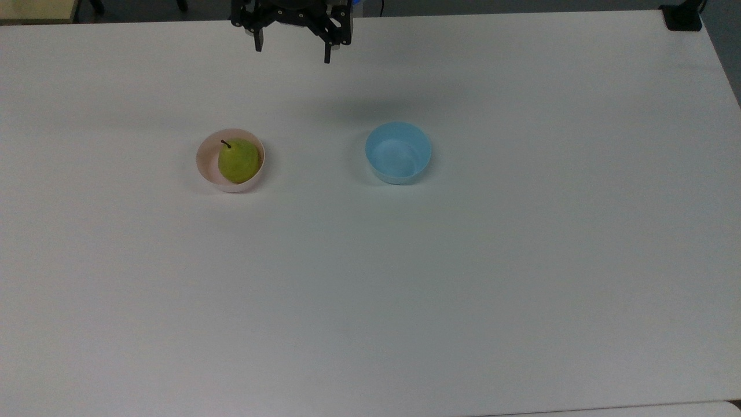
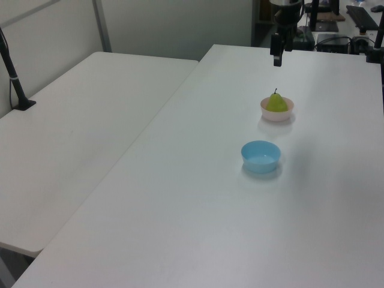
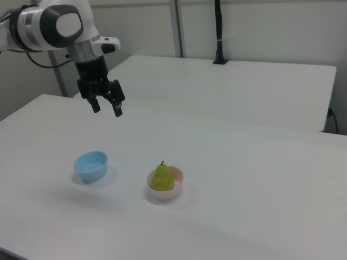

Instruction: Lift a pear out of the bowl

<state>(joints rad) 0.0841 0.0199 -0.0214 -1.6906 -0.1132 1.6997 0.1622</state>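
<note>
No text, label, brand, number or sign can be read anywhere in these views.
</note>
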